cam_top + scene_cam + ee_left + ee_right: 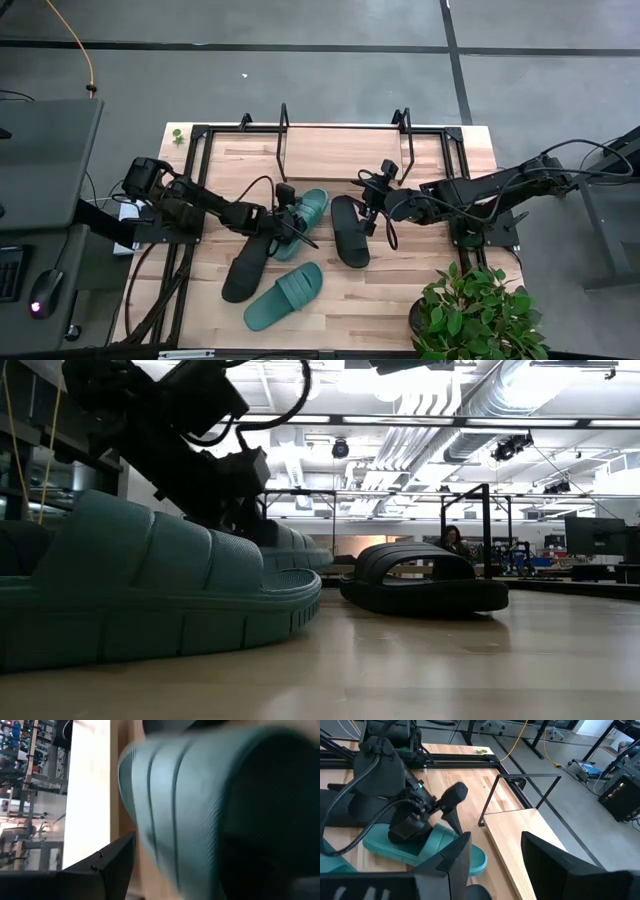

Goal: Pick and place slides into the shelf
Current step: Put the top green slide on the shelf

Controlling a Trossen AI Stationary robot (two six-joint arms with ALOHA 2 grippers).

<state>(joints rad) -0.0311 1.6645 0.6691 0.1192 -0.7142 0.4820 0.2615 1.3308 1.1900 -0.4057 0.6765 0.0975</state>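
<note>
- Left claw (283,212) sits on the teal slide (305,218) lying just left of the worktop's centre; from the right wrist view its fingers appear to be at the ribbed strap, but I cannot tell whether they are clamped or apart.
- To do this well, confirm a firm pinch on the strap, lift until the sole is off the worktop (400,290), then carry it toward 12 o'clock onto the shelf (340,150).
- Watch the thin black frame bars at the shelf's ends on the way in.
- Right claw (372,205) hovers with fingers spread just beside the black slide (349,232), at about 3 o'clock from the teal one.
- Second teal slide (285,296) and second black slide (245,268) wait toward 6 and 7 o'clock.
</note>
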